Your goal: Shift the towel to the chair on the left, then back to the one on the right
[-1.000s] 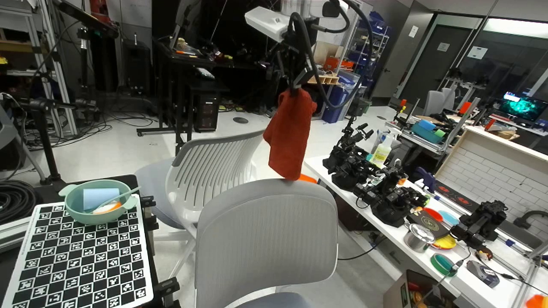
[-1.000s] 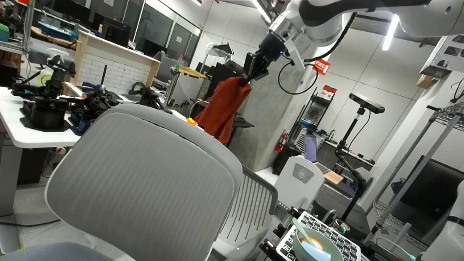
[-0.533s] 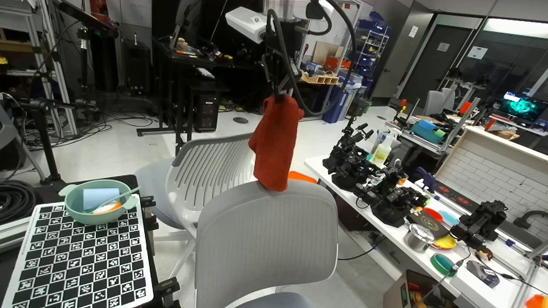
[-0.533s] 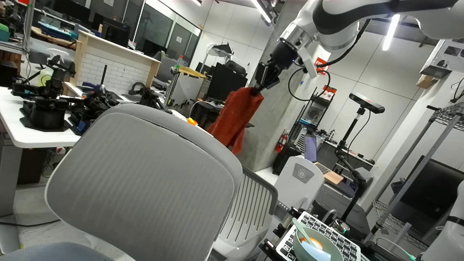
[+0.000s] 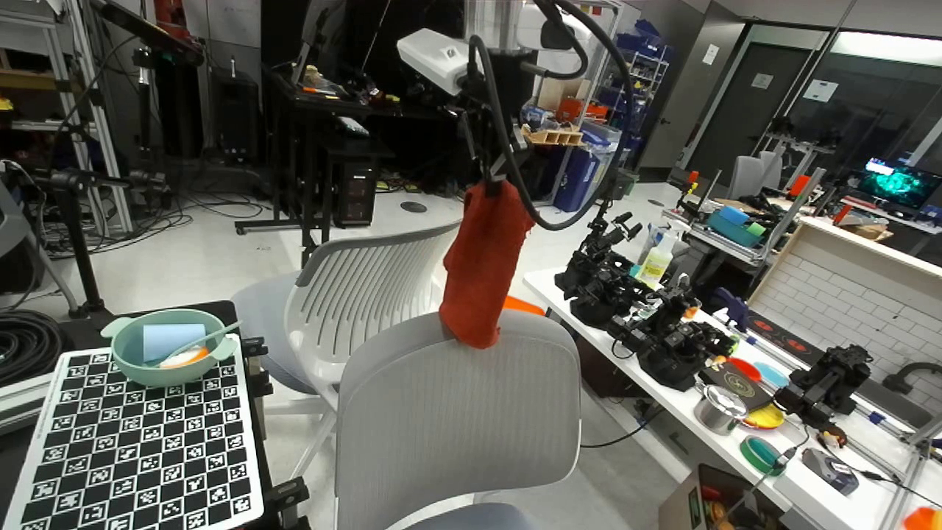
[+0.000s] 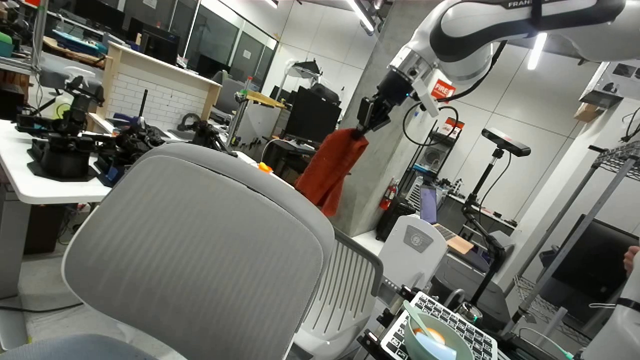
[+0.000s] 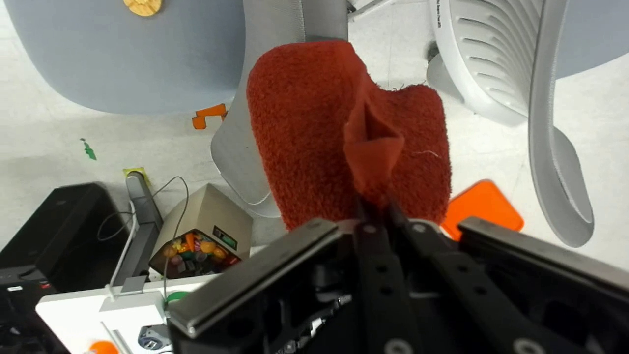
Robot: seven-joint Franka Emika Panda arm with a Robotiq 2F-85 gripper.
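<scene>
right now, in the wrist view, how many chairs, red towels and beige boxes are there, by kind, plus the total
Chairs: 2 (solid-backed chair, slatted chair)
Red towel: 1
Beige box: 1
Total: 4

Red towel point(image 5: 483, 269), hand point(image 7: 377, 209) apparently black

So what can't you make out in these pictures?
Part of the towel: hidden behind the nearer chair, in an exterior view.
Wording on the spray bottle: too small, in an exterior view.
Yellow disc: cut off by the wrist view's top edge.
</scene>
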